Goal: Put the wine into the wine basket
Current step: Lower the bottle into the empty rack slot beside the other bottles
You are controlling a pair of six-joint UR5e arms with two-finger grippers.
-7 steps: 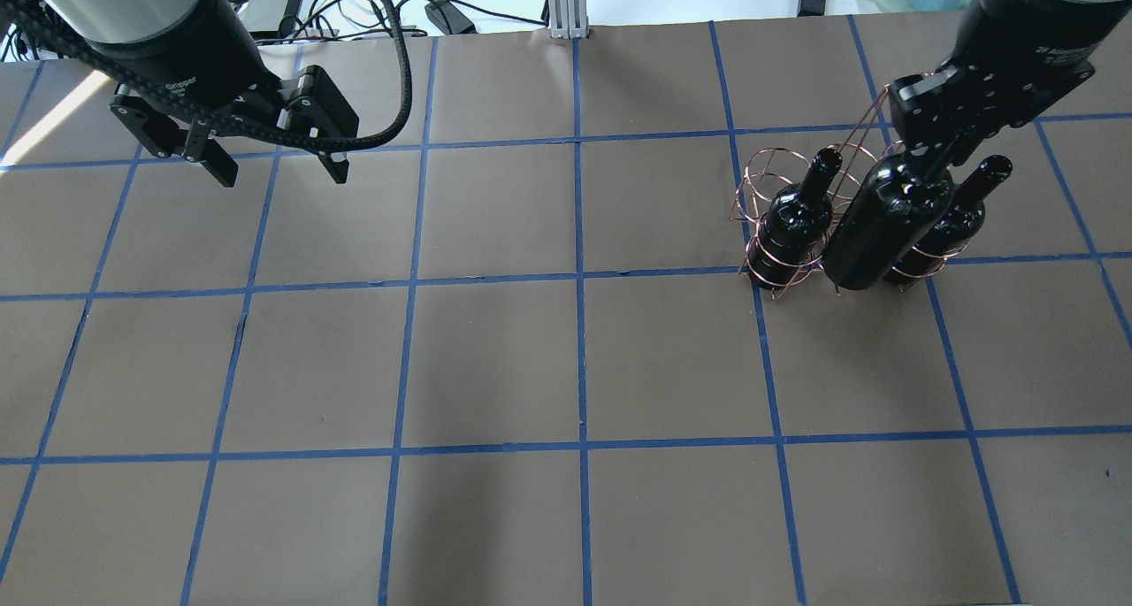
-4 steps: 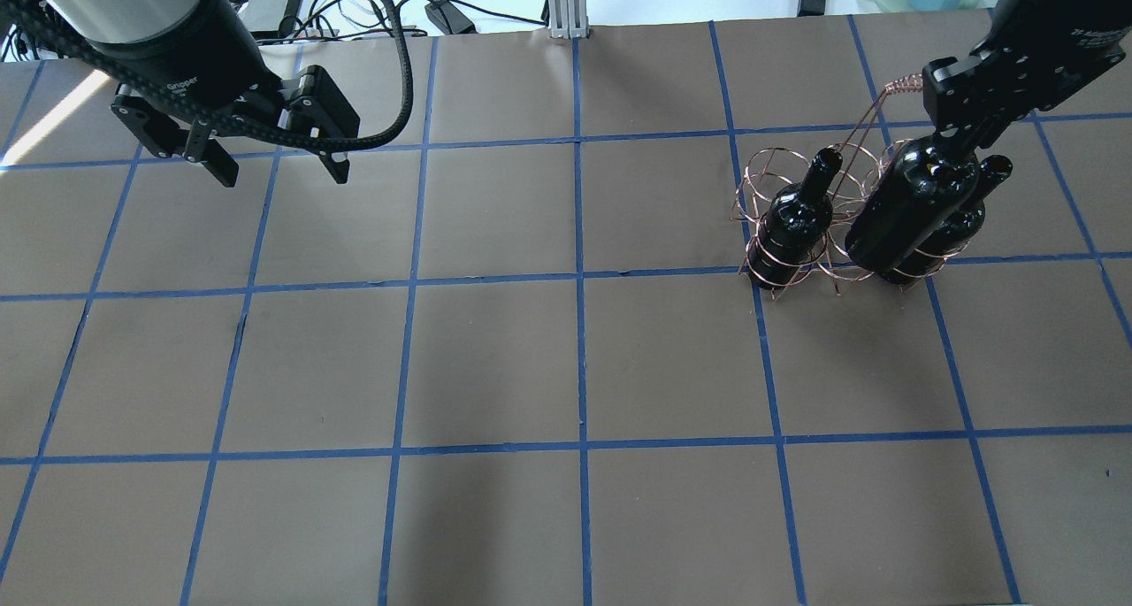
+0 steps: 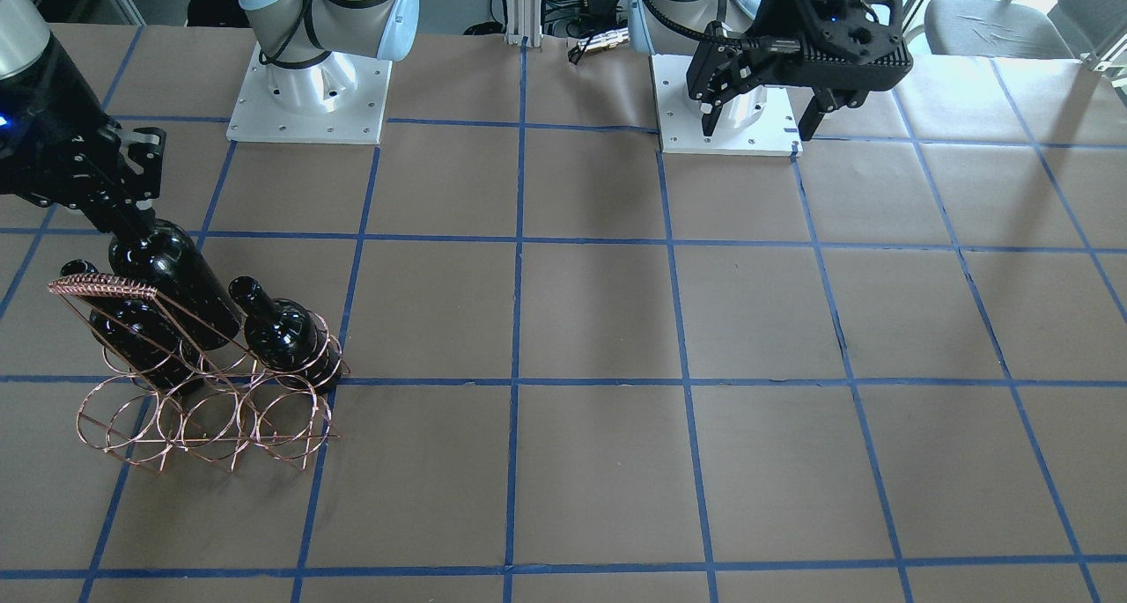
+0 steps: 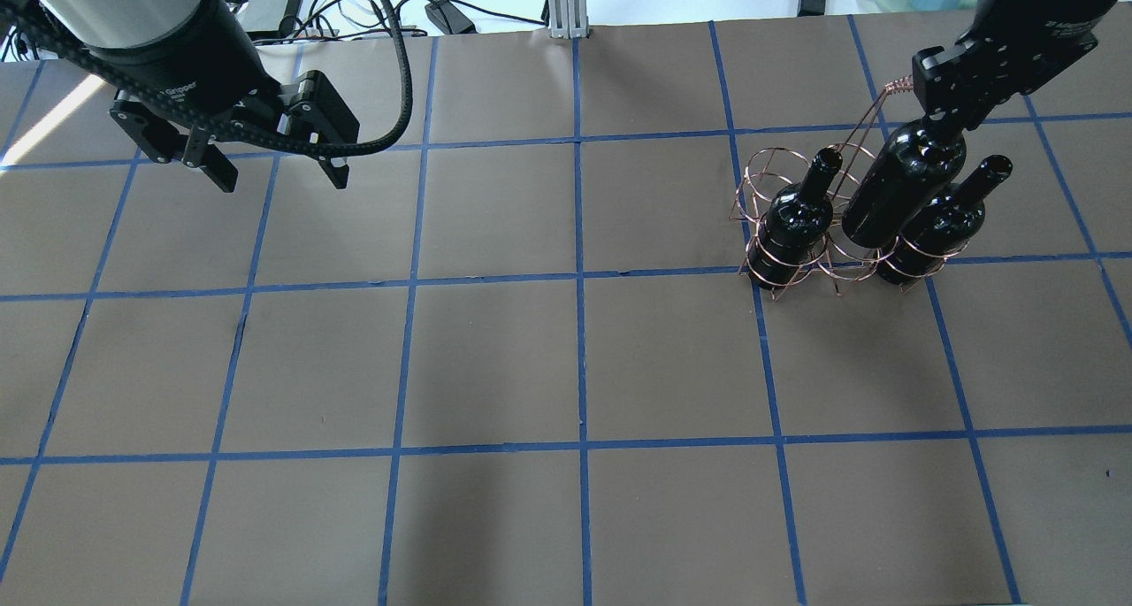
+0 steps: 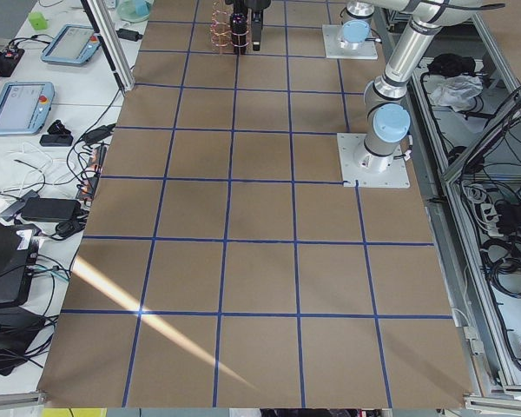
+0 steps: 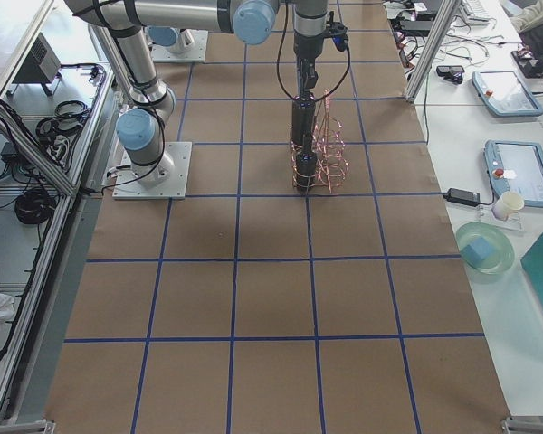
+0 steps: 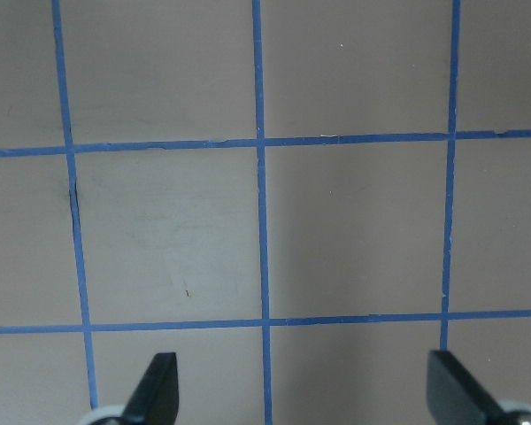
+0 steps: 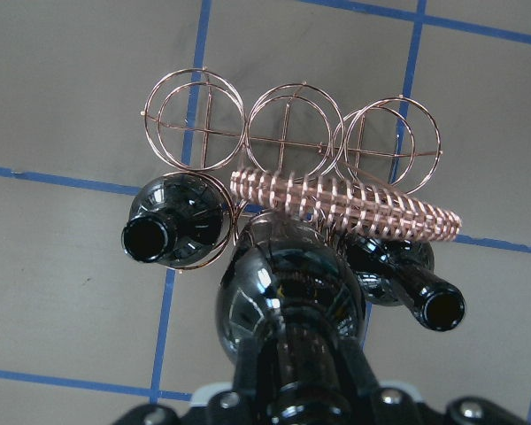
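My right gripper [image 4: 951, 111] is shut on the neck of the wine [image 4: 898, 190], a dark glossy bottle that hangs nearly upright. Its base is still above the middle loop of the near row of the wine basket [image 4: 768, 171], a copper-pink wire rack. The wine [image 3: 172, 277] and basket [image 3: 202, 418] also show in the front view, below the right gripper [image 3: 123, 216]. In the right wrist view the wine [image 8: 288, 301] sits just under the coiled handle [image 8: 345, 204]. My left gripper [image 4: 283, 180] is open and empty far to the left, as the left wrist view [image 7: 305, 390] shows.
Two other dark bottles [image 4: 791, 221] [image 4: 937, 226] stand in the basket loops on either side of the wine. The far row of loops [image 8: 288, 133] holds nothing. The table [image 4: 575, 367] is brown paper with a blue tape grid.
My right gripper has moved away from the robot and down with the wine, bringing its base over the gap between the two other bottles in the basket. The left arm has not moved.
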